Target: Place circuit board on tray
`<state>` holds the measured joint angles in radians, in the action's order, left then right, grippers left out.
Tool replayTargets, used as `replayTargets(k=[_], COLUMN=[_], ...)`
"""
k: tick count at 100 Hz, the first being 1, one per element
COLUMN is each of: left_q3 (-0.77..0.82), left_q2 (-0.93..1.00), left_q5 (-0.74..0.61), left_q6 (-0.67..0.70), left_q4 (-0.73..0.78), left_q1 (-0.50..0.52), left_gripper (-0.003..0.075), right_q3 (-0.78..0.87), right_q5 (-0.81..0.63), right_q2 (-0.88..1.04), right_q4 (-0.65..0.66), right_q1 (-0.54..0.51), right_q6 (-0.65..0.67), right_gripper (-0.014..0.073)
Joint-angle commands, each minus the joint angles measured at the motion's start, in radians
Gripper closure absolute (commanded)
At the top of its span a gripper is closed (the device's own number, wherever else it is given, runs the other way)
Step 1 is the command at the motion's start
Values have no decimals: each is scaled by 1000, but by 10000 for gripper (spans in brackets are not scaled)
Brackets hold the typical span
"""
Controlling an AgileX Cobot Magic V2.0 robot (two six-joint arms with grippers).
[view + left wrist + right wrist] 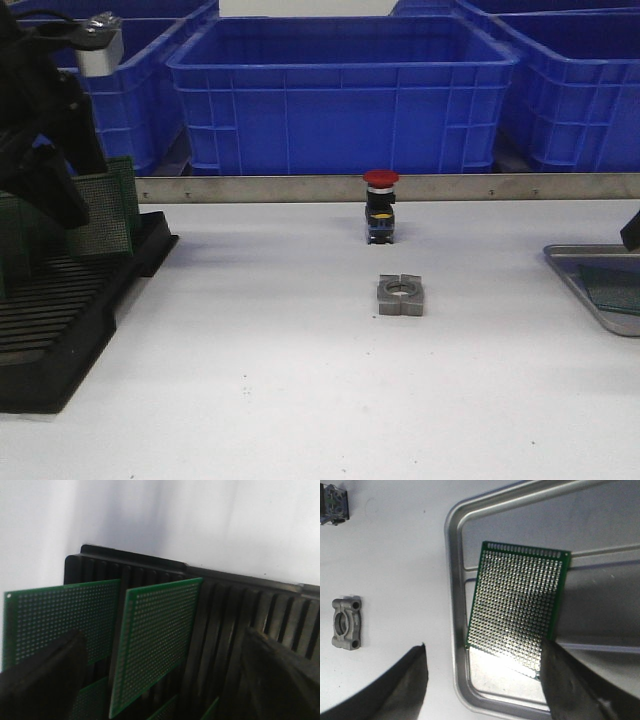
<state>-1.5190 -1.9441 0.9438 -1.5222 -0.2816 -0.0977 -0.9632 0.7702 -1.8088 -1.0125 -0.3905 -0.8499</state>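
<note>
Boards of green stand up in the black rack (70, 300) on the left of the white worktop (280, 380). The left hand (160, 680) hangs over them, open, with one circuit board (152, 640) between its fingers but not squeezed. Another green board (520, 607) lies flat in the tray (455, 540) on the right. The right hand (482, 680) is open just above it. A red button (381, 205) and a metal block (401, 295) sit in the middle.

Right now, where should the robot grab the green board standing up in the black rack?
Probably by its top edge, coming down from above. The circuit board stands upright in the black rack, its bottom tucked in a slot. The left fingers are spread either side, so closing on the free upper edge and lifting straight up looks safest.
</note>
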Motion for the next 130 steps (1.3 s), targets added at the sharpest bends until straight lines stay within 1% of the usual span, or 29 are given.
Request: replayTargets(k=[1,19,24,29,36,38,42,43,45,46,49,52,65,72,79,89,103,109,130], left_q3=[-32,-32,-32,-32,-32,-32,-32,-32,-32,-32,-32,-32,-34,-42,-62,-109,-200,-228,-243], left_q2=[37,27,27,27,27,27,27,27,27,27,27,27,28,33,34,34,34,44,114], left_q5=[-29,-22,-20,-20,-20,-20,-20,-20,-20,-20,-20,-20,-14,18,79,204,331,329,329], left_q6=[7,7,7,7,7,7,7,7,7,7,7,7,7,7,7,7,7,35,35], left_q4=[-19,-19,-19,-19,-19,-19,-19,-19,-19,-19,-19,-19,-19,-19,-19,-37,-137,-183,-333], left_q1=[2,2,2,2,2,2,2,2,2,2,2,2,2,2,2,2,2,2,-21], left_gripper=[132,136,160,215,345,392,510,510,580,597,685,741,738,738,738,738,739,739,738], right_q3=[-22,-22,-22,-22,-22,-22,-22,-22,-22,-22,-22,-22,-22,-22,-22,-22,-22,-22,-22], right_q5=[34,34,34,34,34,34,34,34,34,34,34,34,34,34,34,34,34,34,34], right_q2=[50,50,50,50,50,50,50,50,50,50,50,50,50,50,50,50,50,50,50], right_q4=[-26,-26,-26,-26,-26,-26,-26,-26,-26,-26,-26,-26,-26,-26,-26,-26,-26,-26,-26], right_q1=[-7,-7,-7,-7,-7,-7,-7,-7,-7,-7,-7,-7,-7,-7,-7,-7,-7,-7,-4], right_q6=[-8,-8,-8,-8,-8,-8,-8,-8,-8,-8,-8,-8,-8,-8,-8,-8,-9,-9,-28], right_gripper=[89,89,89,89,89,89,89,89,89,89,89,89,89,89,89,89,89,89,89])
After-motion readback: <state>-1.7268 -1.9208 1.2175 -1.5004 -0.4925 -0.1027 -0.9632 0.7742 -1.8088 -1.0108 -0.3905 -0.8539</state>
